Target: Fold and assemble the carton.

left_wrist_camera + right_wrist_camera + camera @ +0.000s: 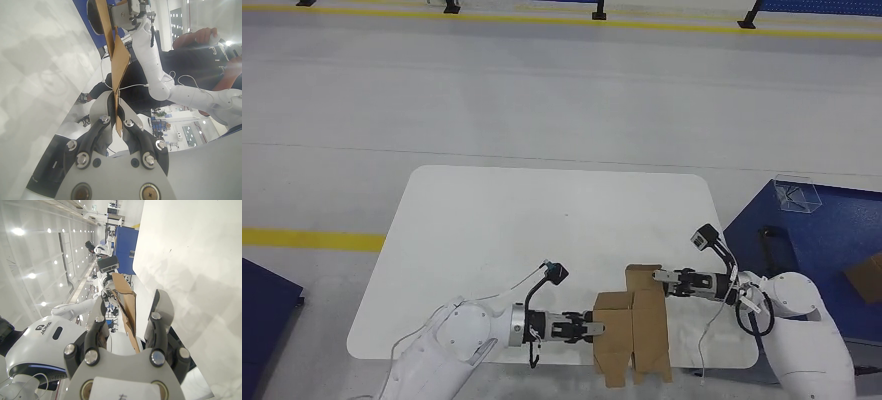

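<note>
A flattened brown carton (634, 330) hangs over the front edge of the white table (542, 230), held a little above it. My left gripper (590, 327) is shut on the carton's left edge; in the left wrist view the cardboard (118, 66) is pinched between the gripper's (116, 107) black pads. My right gripper (662, 281) is at the carton's far right corner. In the right wrist view that gripper (130, 303) stands open, with the thin cardboard (130, 313) passing between its fingers (162, 306) and touching neither.
A blue bin (812, 240) stands right of the table, with a small clear box (797, 193) on its far rim. Another blue object (262, 300) sits off the table's left side. The table's surface (189, 256) stretches beyond the carton.
</note>
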Robot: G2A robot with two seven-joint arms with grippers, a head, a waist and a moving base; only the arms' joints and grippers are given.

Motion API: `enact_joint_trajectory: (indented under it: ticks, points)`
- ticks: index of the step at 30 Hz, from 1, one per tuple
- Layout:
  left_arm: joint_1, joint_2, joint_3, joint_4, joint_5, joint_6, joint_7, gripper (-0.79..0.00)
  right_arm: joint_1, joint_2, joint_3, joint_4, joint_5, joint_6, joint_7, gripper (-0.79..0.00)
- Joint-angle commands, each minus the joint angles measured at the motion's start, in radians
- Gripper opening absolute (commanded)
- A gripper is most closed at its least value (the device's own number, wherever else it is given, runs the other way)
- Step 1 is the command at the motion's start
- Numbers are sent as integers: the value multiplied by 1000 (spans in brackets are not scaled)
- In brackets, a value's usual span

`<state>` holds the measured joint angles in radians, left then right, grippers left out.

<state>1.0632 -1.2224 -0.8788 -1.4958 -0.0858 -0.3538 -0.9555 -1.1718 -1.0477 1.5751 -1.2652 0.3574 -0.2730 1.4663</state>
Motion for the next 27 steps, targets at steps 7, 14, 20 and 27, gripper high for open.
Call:
enact_joint_trajectory:
  ticks: [7, 14, 20, 27]
  points:
    - [-3, 1, -13, 9, -11, -9, 34, -785, 24, 9, -8, 32, 60, 28, 45, 0]
    - [-13, 1, -35, 22, -39, 16, 59, -785, 16, 15, -3, 37, 129, -15, 62, 0]
    - [-13, 3, -50, 24, -67, 16, 61, -785, 2, 17, -32, 19, 132, -17, 64, 0]
    - [-10, 2, -52, 22, -80, 18, 71, -785, -44, 24, -66, -46, 139, -24, 57, -751]
